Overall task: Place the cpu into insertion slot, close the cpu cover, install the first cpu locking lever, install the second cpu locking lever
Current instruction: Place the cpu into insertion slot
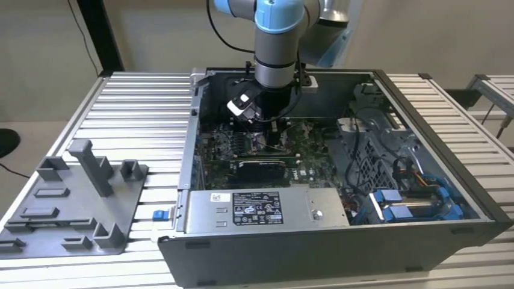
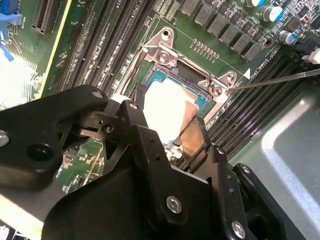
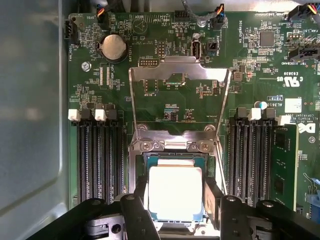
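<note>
— Inside the computer case, over the green motherboard, reaching straight down with the gripper.

— Straddling what, exactly?

— Straddling the cpu, sitting close against two opposite edges of it in both wrist views. Clamping or slack: cannot tell.

— And lying where?

— Lying flat, silver face up, within the insertion slot, showing a teal border along one side.

— Seeing the cpu cover down yet?

— Not yet. Standing raised on its hinge at the slot's edge, tilting back over the board, showing green components through the cut-out centre.

— Noticing anything else?

— Spotting long black memory slots running along both sides of the slot, and a thin metal rod sticking out from one corner across them. Also, on the exterior view's left, spotting a grey fixture tray resting on the slatted table, well apart from the case.
</note>
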Motion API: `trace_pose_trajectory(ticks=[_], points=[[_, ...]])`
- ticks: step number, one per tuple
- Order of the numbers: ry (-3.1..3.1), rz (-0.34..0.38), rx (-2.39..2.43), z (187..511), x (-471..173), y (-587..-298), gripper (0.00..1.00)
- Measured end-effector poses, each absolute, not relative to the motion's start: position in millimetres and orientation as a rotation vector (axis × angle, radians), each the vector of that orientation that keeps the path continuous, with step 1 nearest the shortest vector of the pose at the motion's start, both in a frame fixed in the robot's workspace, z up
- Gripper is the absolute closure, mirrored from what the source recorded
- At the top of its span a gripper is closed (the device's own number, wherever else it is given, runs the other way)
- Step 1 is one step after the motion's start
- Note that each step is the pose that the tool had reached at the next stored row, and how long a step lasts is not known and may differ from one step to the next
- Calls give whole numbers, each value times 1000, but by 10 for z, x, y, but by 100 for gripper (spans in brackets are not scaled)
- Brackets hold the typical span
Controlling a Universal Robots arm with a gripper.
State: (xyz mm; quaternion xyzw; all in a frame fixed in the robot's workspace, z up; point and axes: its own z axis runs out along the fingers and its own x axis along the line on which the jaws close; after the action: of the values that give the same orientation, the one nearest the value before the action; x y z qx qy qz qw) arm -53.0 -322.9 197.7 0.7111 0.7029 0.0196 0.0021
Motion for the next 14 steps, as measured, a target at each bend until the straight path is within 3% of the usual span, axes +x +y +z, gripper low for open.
trace_pose_trajectory(ticks=[1, 2, 14], points=[[2205, 60, 2230, 1978, -530, -3231, 100], [2205, 60, 2231, 1978, -530, -3231, 0], [2206, 63, 2232, 2399, -530, -3229, 0]])
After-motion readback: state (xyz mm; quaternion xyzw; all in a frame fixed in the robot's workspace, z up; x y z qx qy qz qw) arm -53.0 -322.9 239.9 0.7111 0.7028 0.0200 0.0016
